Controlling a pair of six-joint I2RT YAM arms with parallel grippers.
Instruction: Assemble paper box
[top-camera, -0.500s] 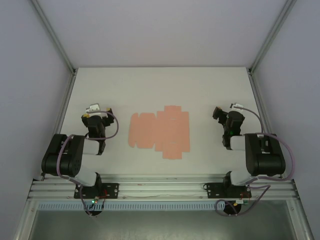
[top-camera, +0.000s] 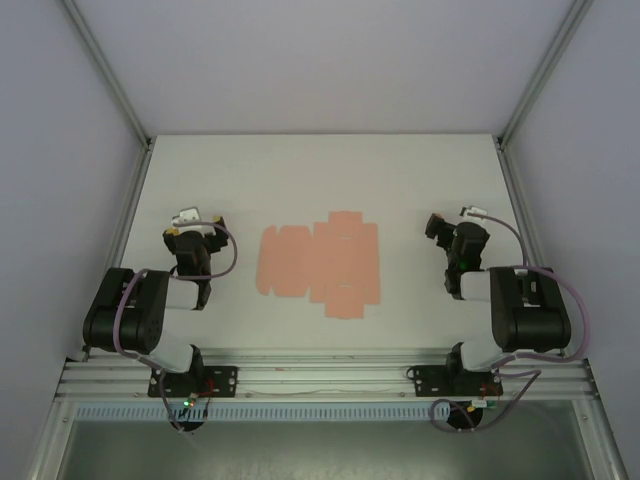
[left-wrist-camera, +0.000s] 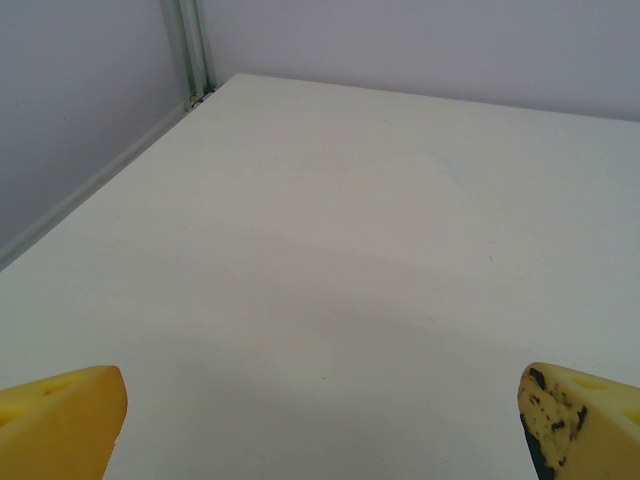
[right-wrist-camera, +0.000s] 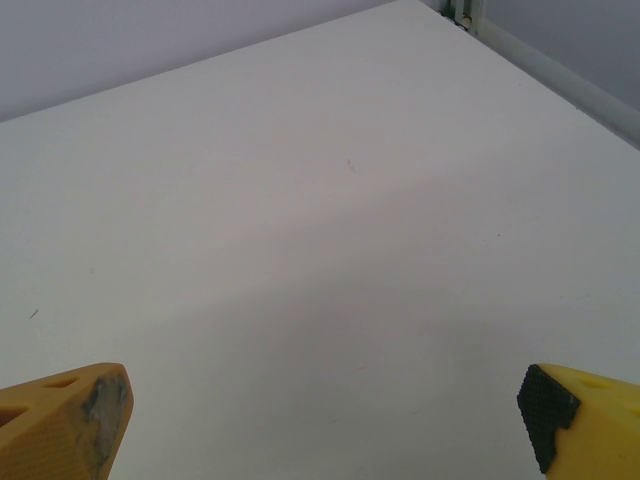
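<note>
You see the paper box (top-camera: 320, 265) lying as a flat sheet on the table (top-camera: 300, 170) between both arms, well apart from each, while your left gripper (left-wrist-camera: 320, 425) and right gripper (right-wrist-camera: 325, 425) gape wide, grasping nothing.

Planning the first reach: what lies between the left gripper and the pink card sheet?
Only bare table lies between the left gripper and the flat paper box, as the top external view shows.
</note>
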